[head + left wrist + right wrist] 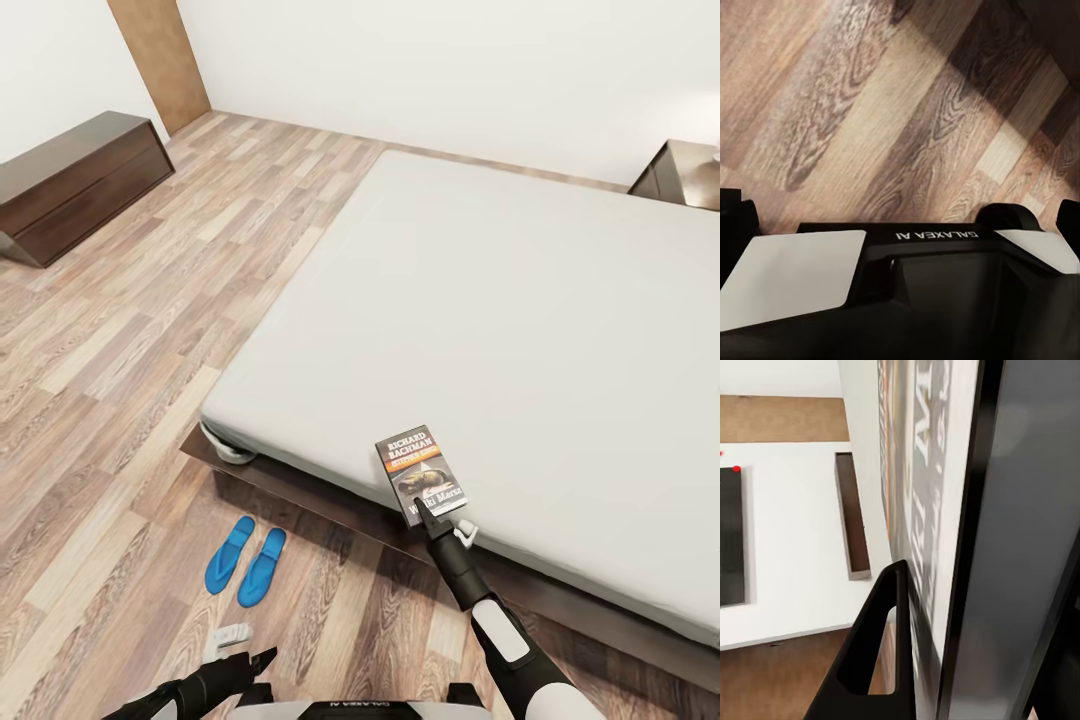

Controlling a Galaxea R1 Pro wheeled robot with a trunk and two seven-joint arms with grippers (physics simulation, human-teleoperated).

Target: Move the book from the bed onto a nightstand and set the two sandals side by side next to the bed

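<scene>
Sandals: 2 blue, already side by side on floor next to bed; that part looks done. Book: at bed's near edge, dark cover, orange band, white lettering. Right gripper straddles book edge, 1 finger against cover; clamped or not, cannot tell. Nightstand far side. Left gripper low over floor, state unclear.

The right arm wears a white shell over glossy black joints, narrowing to a black wrist with a small white fitting just behind the slim black fingers, which are hollowed by a long slot. The left arm is black, with a pale grey block behind its pointed tip. The black base carries white panels and white "GALAXEA AI" lettering.
</scene>
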